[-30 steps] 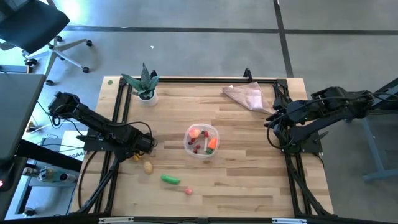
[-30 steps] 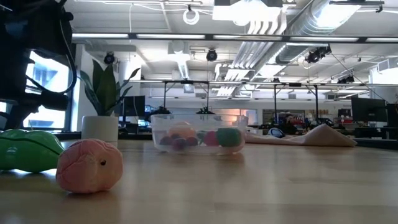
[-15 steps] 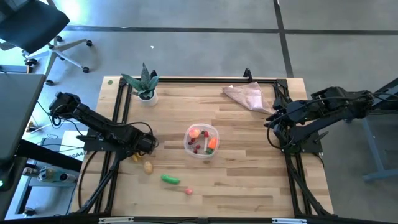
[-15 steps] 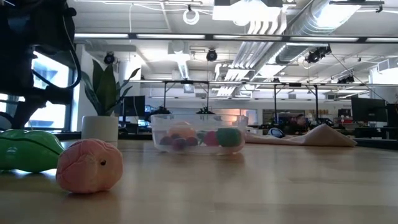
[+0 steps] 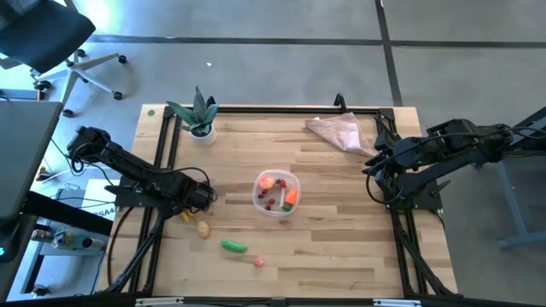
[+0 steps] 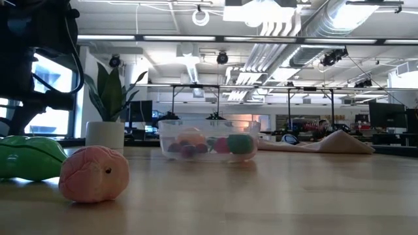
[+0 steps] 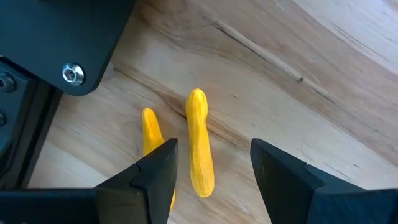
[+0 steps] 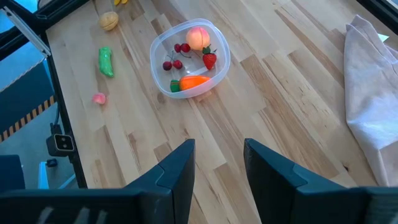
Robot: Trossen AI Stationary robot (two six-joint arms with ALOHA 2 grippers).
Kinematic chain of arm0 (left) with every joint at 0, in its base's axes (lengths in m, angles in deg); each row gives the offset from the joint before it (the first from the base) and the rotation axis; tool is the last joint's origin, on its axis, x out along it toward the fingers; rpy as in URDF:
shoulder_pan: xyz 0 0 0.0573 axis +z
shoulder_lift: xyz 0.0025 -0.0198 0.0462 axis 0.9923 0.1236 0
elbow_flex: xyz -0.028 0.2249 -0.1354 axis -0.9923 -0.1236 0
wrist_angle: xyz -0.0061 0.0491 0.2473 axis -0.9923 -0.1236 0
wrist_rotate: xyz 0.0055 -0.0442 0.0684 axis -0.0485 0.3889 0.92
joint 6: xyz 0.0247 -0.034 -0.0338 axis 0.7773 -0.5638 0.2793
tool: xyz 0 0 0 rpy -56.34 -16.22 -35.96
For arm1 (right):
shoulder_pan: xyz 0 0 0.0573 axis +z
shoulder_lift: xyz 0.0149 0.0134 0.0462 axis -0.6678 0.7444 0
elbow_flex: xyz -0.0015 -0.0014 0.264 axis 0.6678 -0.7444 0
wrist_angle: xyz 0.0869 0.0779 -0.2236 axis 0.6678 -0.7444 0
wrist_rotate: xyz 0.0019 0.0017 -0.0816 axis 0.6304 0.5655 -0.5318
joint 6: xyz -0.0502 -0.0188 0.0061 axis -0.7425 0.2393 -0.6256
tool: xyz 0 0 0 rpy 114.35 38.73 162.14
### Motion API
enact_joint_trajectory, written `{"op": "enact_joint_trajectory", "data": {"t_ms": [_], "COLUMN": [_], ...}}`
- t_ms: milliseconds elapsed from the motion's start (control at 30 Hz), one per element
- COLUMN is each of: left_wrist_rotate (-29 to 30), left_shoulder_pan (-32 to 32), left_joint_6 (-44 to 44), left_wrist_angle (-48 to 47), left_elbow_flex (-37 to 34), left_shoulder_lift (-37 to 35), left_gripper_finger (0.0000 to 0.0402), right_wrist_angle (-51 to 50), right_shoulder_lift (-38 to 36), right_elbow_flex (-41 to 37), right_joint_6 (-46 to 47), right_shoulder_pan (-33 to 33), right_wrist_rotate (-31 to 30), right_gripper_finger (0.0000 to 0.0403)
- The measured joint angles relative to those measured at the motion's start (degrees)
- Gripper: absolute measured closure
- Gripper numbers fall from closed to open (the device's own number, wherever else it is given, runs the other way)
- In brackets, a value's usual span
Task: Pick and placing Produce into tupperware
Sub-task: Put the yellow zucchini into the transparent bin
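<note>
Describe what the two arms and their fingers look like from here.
Both arms are black, jointed, with black cables along them. The left gripper has two matte black, angular, wedge-shaped fingers; a silver screw sits in its black housing. The right gripper has matching fingers.

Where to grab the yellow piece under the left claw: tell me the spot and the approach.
Take the longer yellow piece at its middle, from straight above. It lies flat on the table, and the left claw is open astride it; a second yellow piece lies close beside it.
</note>
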Motion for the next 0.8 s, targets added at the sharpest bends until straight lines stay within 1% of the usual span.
{"op": "enact_joint_trajectory", "data": {"t_ms": [300, 567, 800], "left_wrist_rotate": [-0.04, -1.44, -0.15], "left_shoulder_pan": [0.00, 0.00, 0.00], "left_joint_6": [0.86, 1.22, 3.65], "left_wrist_angle": [0.48, 2.91, 3.35], "left_elbow_flex": [-0.04, -1.86, -1.97], "left_shoulder_lift": [0.00, 0.00, 0.00], "left_gripper_finger": [0.0209, 0.0209, 0.0208], "right_wrist_angle": [0.00, 0.00, 0.00], "right_shoulder_lift": [0.00, 0.00, 0.00], "right_elbow_flex": [-0.02, -0.02, 0.00], "right_joint_6": [0.00, 0.02, 0.02], "right_shoulder_pan": [0.00, 0.00, 0.00], "right_wrist_rotate": [0.00, 0.00, -0.01], "right_gripper_finger": [0.0272, 0.0272, 0.0272]}}
